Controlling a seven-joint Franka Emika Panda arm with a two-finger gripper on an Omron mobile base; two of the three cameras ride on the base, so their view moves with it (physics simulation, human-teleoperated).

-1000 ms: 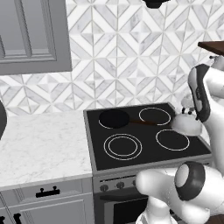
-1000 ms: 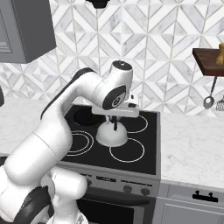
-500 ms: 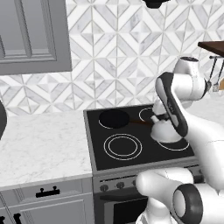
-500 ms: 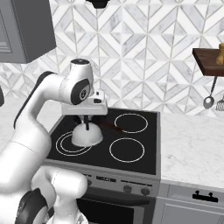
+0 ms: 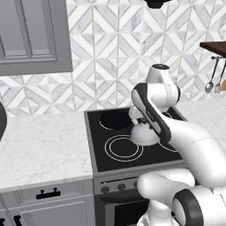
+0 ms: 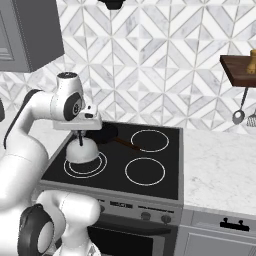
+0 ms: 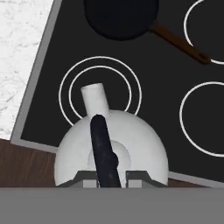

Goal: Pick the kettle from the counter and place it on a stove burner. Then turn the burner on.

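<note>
Silvery-white kettle (image 7: 111,151) sits nearest the hand camera, gripped from above: the pincer (image 7: 104,179) is closed narrow on its dark handle, which runs up over the dome toward the spout at about 12 o'clock. Top grip is presumably chosen so the body hangs level and the base can be set flat. In the right base view the kettle (image 6: 82,150) hangs under the pincer (image 6: 80,134) over the front-left stove burner (image 6: 85,165); whether its base touches the glass I cannot tell. From the hand view the double-ringed stove burner (image 7: 100,90) lies just beyond the kettle at 12 o'clock, partly covered by the spout, so the kettle looks short of centre, though part of that may be viewing angle. Judgement: placing step under way, release not yet due; the burner knob step is untouched. Farther out, at 12 o'clock, a flat black pan (image 7: 121,18) occupies the rear ring, its brown handle running toward 2 o'clock, close enough to warrant care. White marble countertop (image 5: 42,148) lies at 9 o'clock of the cooktop in the left base view, where the arm hides part of the kettle (image 5: 142,133).
</note>
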